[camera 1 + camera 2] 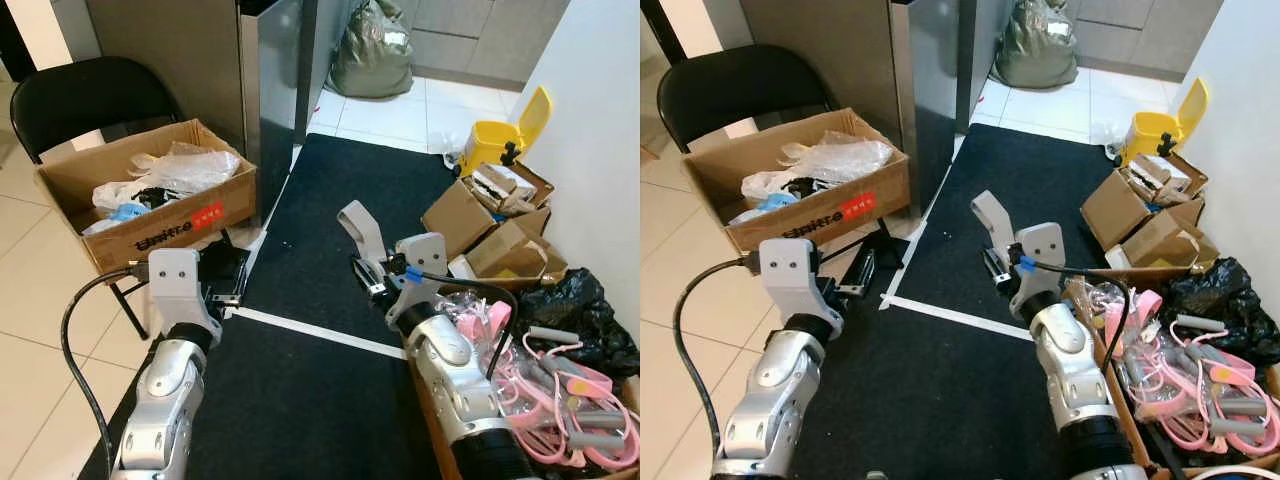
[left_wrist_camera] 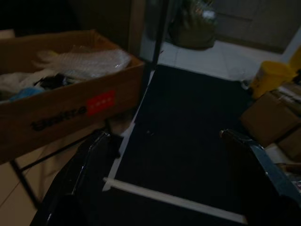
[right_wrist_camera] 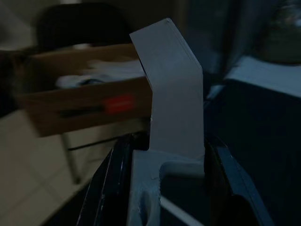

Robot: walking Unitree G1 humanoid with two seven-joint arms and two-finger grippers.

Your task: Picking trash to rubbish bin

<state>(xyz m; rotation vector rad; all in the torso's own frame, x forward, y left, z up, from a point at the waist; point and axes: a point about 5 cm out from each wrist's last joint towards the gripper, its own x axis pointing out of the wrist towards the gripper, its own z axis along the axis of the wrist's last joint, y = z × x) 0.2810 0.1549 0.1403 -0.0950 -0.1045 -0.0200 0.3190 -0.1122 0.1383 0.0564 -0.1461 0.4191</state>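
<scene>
Chair: black, at far left, behind and under the cardboard box.
Cardboard box: open-topped, resting on the chair seat, holding clear plastic wrap and other scraps; a red label on its front wall.
Left gripper: held low over the edge of the dark mat, just below the box; jaws released, nothing between them.
White tape line: runs across the mat between the two arms.
Right gripper: raised over the mat, jaws clenched on the grey bent strip, which stands up from them.
Brown boxes: piled at the right by the wall.
Yellow bin: small, lid tipped up, beyond the boxes.
Pink cords: tangled in a tray beside the right arm.
Black bag: just behind the cords.
</scene>
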